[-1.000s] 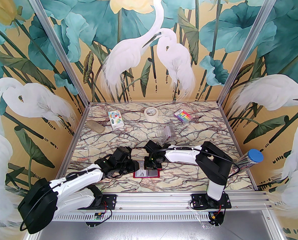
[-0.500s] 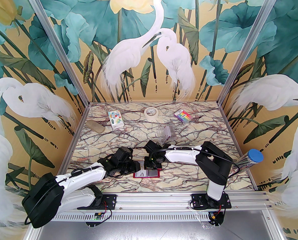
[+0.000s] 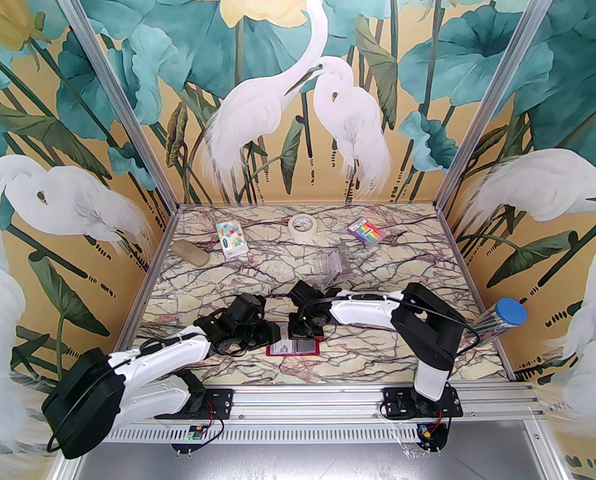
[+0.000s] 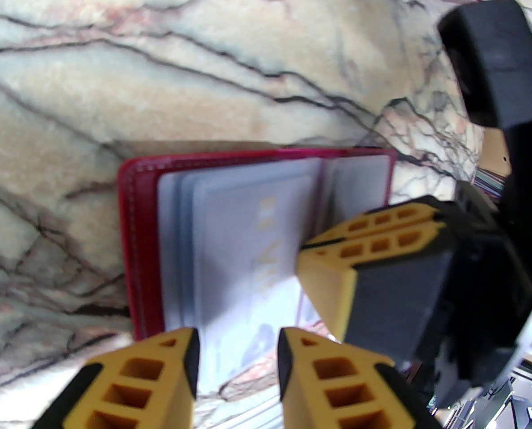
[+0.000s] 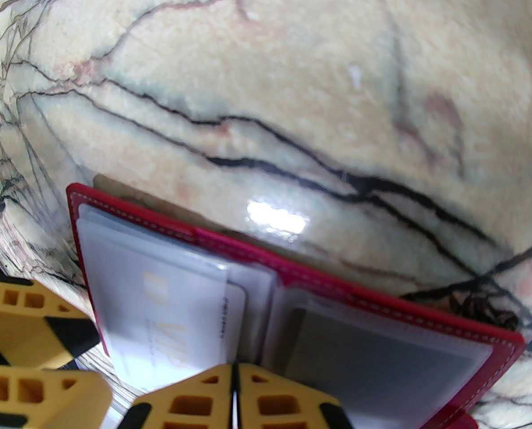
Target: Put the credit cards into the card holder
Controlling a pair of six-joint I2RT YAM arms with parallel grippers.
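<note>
On the table (image 3: 388, 263), the card holder (image 3: 298, 350) lies open

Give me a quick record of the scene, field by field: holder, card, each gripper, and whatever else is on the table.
Card holder: open, lying on the table, sleeves up
Card: pale with gold lettering, among the sleeves, one end past the holder's edge
Left gripper: open, fingertips either side of the card's free end
Right gripper: shut, tips at the holder's fold
Far side: tape roll, clear box, rainbow packet
</note>
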